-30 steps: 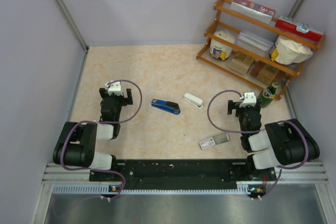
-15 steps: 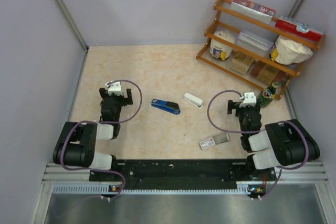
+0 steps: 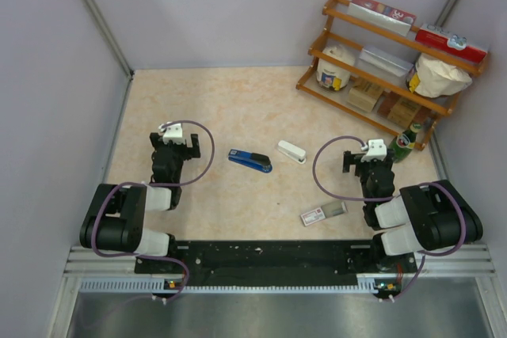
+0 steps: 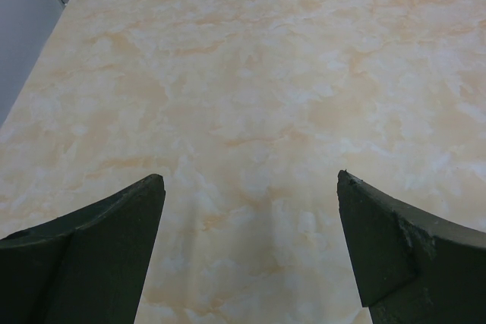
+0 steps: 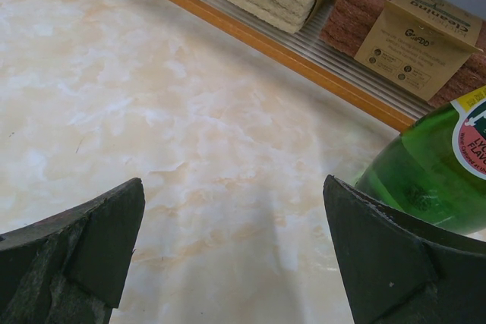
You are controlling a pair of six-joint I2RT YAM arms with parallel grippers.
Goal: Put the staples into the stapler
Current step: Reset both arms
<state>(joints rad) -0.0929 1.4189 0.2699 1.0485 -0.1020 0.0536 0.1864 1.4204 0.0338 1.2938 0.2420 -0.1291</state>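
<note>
The blue stapler point(image 3: 250, 161) lies closed on the table near the middle. The small red-and-white box with its grey tray point(image 3: 323, 213) lies near the front, right of centre; the staples themselves cannot be made out. My left gripper point(image 3: 176, 142) rests at the left, well left of the stapler, open with only bare table between its fingers point(image 4: 114, 225). To the right, beside a green bottle, my right gripper point(image 3: 366, 158) is open and empty too, its fingers point(image 5: 380, 240) wide apart. Neither wrist view shows the stapler or the box.
A white stapler point(image 3: 291, 152) lies just right of the blue one. A wooden rack point(image 3: 388, 77) with boxes, sponges and a jar stands at the back right. A green bottle point(image 5: 437, 165) stands close to my right gripper's right finger. Grey walls close in both sides.
</note>
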